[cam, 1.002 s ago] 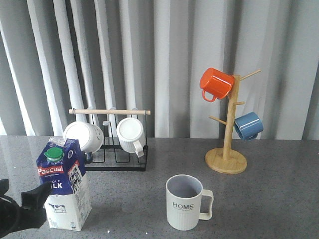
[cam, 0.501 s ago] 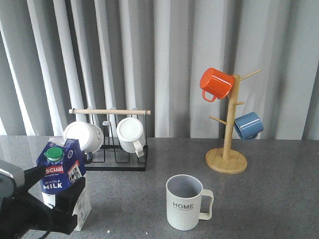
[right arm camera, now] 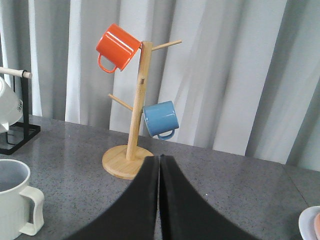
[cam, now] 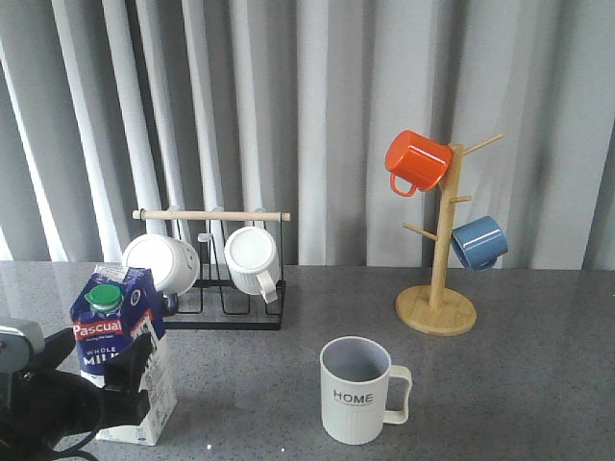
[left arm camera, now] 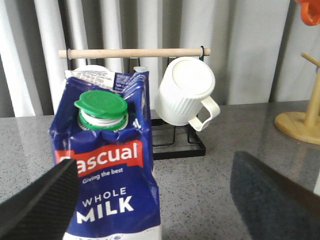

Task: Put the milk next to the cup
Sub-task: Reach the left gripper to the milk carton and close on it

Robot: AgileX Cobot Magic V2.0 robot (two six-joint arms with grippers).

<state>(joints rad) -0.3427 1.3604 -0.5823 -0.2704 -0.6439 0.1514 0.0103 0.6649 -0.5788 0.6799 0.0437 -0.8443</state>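
Observation:
The milk (cam: 120, 331), a blue-and-white carton with a green cap and red "Pascual" label, stands upright at the table's front left. My left gripper (cam: 106, 348) is open, with one black finger on each side of the carton. In the left wrist view the milk (left arm camera: 107, 185) sits close to one finger, and the other finger (left arm camera: 272, 197) is well clear of it. The cup (cam: 360, 389), ribbed and marked "HOME", stands to the right of the milk, its handle pointing right. My right gripper (right arm camera: 159, 162) is shut and empty, with the cup (right arm camera: 12, 200) off to its side.
A black wire rack (cam: 226, 312) with a wooden bar holds white mugs (cam: 252, 257) behind the milk. A wooden mug tree (cam: 437, 307) at the back right carries an orange mug (cam: 416, 160) and a blue mug (cam: 478, 242). A plate edge (right arm camera: 310, 223) shows near the right arm.
My left gripper has come up from the lower left corner, and its fingers now stand on either side of the milk. The carton and cup have stayed put.

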